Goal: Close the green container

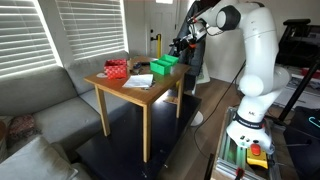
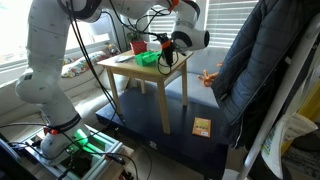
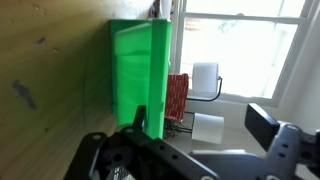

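The green container (image 1: 163, 66) is a small bright green box near the edge of the wooden table (image 1: 120, 88). It also shows in an exterior view (image 2: 150, 58). In the wrist view the green container (image 3: 135, 70) fills the middle left, and its lid seems to stand up along its right edge. My gripper (image 1: 180, 45) hovers right at the container in both exterior views (image 2: 166, 44). In the wrist view the gripper (image 3: 200, 125) is open and empty. One finger overlaps the green box and the other is well off to the right.
A red patterned box (image 1: 117, 69) and a white sheet of paper (image 1: 138, 80) lie on the table; the red box also shows behind the green one (image 3: 177, 95). A grey sofa (image 1: 40, 110) stands beside the table. A dark jacket (image 2: 260, 70) hangs close by.
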Tool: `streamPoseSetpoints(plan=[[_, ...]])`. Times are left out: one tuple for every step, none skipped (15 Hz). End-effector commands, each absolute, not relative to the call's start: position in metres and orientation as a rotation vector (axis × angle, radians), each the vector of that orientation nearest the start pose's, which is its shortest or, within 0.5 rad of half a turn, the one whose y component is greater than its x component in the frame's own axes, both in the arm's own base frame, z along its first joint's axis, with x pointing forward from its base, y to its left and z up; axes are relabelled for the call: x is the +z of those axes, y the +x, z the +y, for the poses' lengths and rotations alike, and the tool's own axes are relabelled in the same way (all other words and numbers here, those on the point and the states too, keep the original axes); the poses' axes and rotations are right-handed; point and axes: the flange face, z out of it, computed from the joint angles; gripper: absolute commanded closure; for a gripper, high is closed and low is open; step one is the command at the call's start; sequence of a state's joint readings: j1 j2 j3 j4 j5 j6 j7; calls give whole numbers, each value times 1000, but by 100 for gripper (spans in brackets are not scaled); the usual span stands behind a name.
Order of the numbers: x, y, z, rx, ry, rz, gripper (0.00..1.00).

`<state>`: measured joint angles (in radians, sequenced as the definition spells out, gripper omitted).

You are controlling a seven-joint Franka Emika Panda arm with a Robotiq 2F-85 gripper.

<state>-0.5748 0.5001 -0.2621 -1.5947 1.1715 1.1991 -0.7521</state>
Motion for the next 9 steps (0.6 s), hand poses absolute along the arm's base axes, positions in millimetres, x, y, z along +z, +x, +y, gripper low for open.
streamPoseSetpoints(plan=[[391, 517, -351, -252, -1760, 168, 0], [393, 518, -350, -257, -1753, 166, 0], [395, 519, -349, -261, -1746, 163, 0], [396, 520, -349, -264, -1739, 160, 0], [397, 520, -348, -265, -1734, 157, 0], [398, 521, -347, -266, -1731, 154, 0], [399, 521, -346, -267, -1727, 152, 0], [400, 522, -345, -270, -1723, 150, 0], [401, 523, -344, -273, -1719, 147, 0]])
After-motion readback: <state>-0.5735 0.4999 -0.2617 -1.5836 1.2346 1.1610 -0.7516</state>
